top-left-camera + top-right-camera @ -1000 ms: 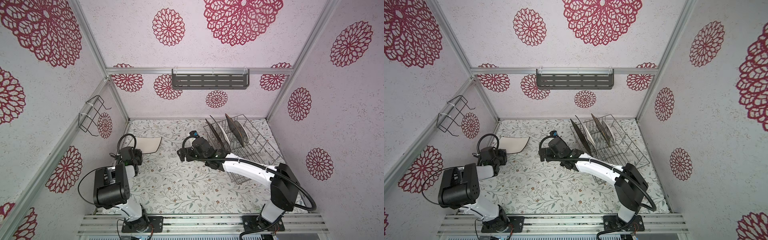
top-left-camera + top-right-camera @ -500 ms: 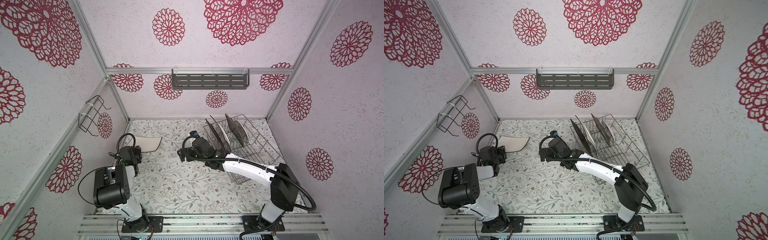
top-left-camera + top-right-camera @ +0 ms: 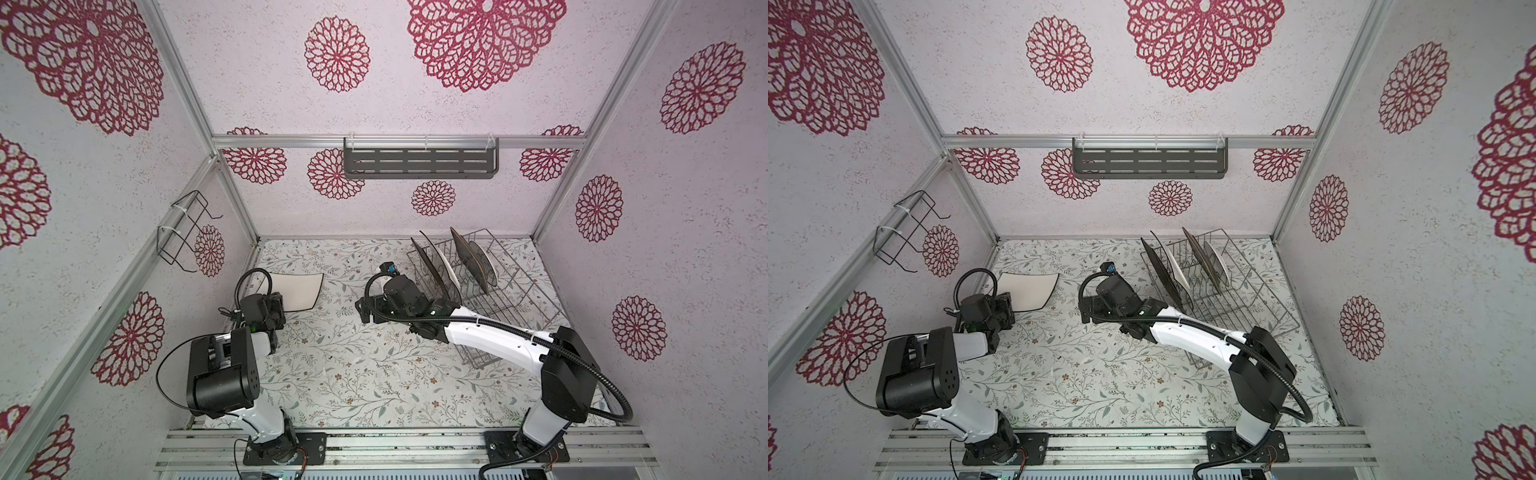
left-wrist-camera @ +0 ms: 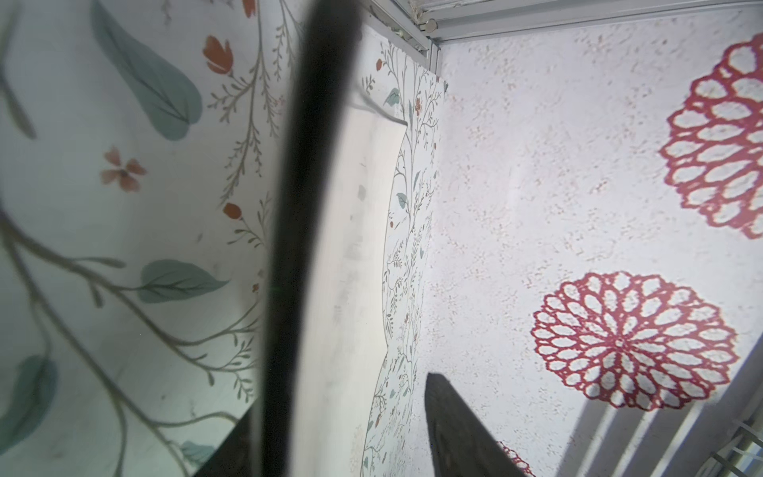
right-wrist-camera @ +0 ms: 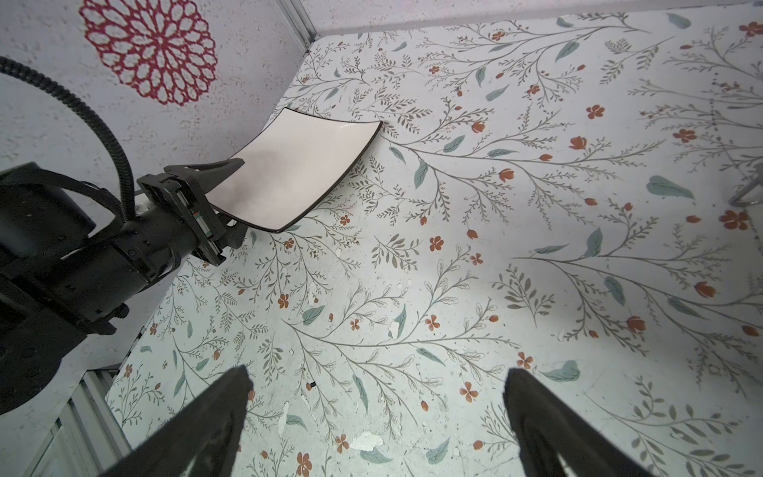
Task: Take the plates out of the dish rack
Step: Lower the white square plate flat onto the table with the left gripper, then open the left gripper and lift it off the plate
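Entry: left gripper point(image 5: 240, 199).
Change: the jaws now stand well apart; a second ago they were almost closed on the near corner of the white plate point(image 5: 301, 173).
Present state: the upper finger point(image 5: 206, 167) is off the plate's face and casts a shadow on it; the lower finger point(image 5: 233, 235) sits under the rim.

Entry: white plate.
Change: no longer clamped. Any shift on the table point(image 5: 454, 268) is too small to tell.

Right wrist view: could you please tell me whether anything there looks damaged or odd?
The floral table covering is chipped: small white patches show near the right end effector. Nothing else stands out.
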`<state>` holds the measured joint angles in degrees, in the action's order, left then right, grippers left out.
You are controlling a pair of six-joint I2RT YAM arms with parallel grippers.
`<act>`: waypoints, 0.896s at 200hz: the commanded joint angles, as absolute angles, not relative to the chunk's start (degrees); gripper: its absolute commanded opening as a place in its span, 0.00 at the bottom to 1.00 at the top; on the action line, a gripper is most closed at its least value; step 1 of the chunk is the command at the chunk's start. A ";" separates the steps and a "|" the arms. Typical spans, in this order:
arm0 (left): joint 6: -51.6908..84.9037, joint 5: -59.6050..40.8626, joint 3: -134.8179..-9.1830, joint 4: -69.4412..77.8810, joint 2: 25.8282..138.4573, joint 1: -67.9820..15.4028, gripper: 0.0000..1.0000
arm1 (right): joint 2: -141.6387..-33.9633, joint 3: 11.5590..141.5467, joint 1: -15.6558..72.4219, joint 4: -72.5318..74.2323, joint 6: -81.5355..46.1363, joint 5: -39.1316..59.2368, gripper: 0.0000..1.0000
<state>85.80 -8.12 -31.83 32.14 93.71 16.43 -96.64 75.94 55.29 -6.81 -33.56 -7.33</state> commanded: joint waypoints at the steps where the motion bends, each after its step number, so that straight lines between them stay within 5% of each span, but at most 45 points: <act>1: 84.76 -7.17 -33.30 30.64 90.92 16.11 0.60 | -94.09 75.42 55.47 -6.90 -33.60 -9.01 0.99; 179: 82.99 -6.08 -28.15 27.04 88.58 15.17 0.75 | -91.32 71.89 56.52 -6.54 -35.07 -9.66 0.99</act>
